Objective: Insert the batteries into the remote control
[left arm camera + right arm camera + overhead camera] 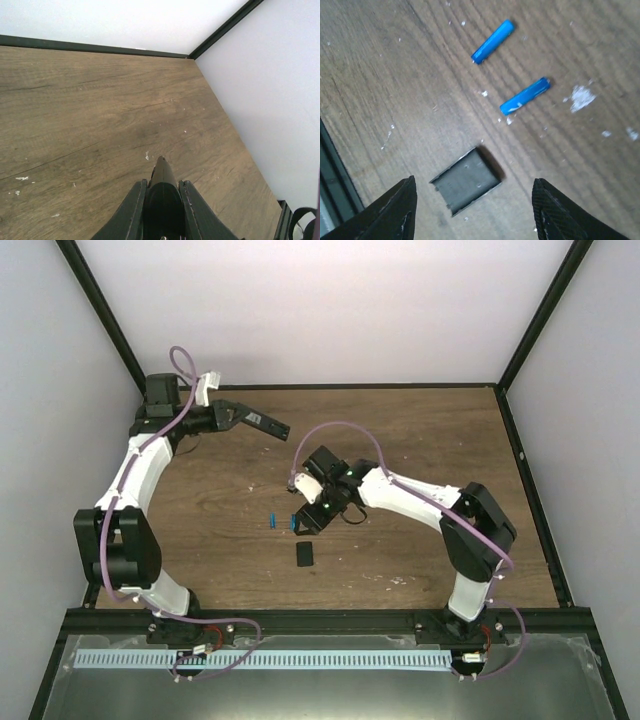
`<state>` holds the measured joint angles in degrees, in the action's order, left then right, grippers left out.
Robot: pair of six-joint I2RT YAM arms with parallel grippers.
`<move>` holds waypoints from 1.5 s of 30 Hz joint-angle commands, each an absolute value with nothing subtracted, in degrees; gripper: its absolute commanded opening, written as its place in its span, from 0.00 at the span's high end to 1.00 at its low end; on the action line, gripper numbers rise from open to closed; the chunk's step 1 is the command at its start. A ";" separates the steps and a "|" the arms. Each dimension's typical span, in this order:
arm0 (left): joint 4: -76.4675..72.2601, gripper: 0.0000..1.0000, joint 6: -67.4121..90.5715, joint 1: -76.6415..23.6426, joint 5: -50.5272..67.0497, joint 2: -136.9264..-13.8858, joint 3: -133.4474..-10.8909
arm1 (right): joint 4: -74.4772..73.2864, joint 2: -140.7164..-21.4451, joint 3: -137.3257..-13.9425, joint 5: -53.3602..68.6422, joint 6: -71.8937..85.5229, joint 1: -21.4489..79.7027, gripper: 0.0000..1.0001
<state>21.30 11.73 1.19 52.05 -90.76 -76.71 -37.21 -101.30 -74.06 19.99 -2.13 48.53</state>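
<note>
My left gripper [228,418] is shut on one end of the slim black remote control [262,423] and holds it above the table at the far left. In the left wrist view the remote [162,192] sticks out between the fingers [134,210], pointing away. Two blue batteries [272,520] [293,522] lie side by side mid-table. My right gripper [308,520] hovers just right of them, open and empty. In the right wrist view both batteries [492,41] [525,96] lie beyond the open gripper [475,212].
A small squarish black cover piece [305,555] lies just nearer than the batteries; in the right wrist view it [466,180] sits between my open fingers, below them. Black frame rails [330,387] border the wooden table [400,430].
</note>
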 commanded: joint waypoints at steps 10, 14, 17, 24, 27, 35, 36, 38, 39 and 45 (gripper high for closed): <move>21.76 1.00 13.60 2.57 50.63 -84.76 -73.17 | -43.55 -101.36 -73.68 18.47 15.76 54.88 0.44; 21.50 1.00 14.49 2.55 49.28 -82.07 -71.16 | -42.51 -100.14 -70.72 18.04 19.39 56.10 0.43; 22.05 1.00 14.50 2.62 49.24 -80.26 -69.58 | -42.87 -100.77 -70.16 15.91 21.27 56.89 0.43; 19.37 1.00 15.36 2.51 51.10 -77.44 -66.28 | -41.92 -103.25 -71.51 11.65 25.80 58.02 0.42; 21.04 1.00 14.49 2.57 52.21 -78.18 -67.31 | -41.49 -104.45 -72.91 12.17 27.79 59.22 0.42; 21.49 1.00 13.79 2.57 51.19 -76.79 -67.42 | -39.90 -108.69 -74.28 11.45 30.54 61.65 0.42; 21.81 1.00 13.51 2.55 51.23 -76.81 -67.53 | -39.59 -109.17 -74.47 11.43 30.67 61.84 0.42; 21.60 1.00 13.57 2.59 51.23 -76.35 -67.15 | -40.66 -110.07 -75.66 10.41 30.72 62.31 0.41; 21.05 1.00 13.92 2.58 51.17 -76.11 -66.82 | -41.48 -110.45 -76.49 9.44 30.57 62.57 0.41; 20.58 1.00 14.21 2.55 51.26 -75.92 -66.38 | -43.63 -111.02 -78.83 7.19 30.50 63.26 0.41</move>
<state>21.82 14.63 2.37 50.63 -77.28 -66.63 -41.89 -110.74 -76.25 9.63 29.65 62.35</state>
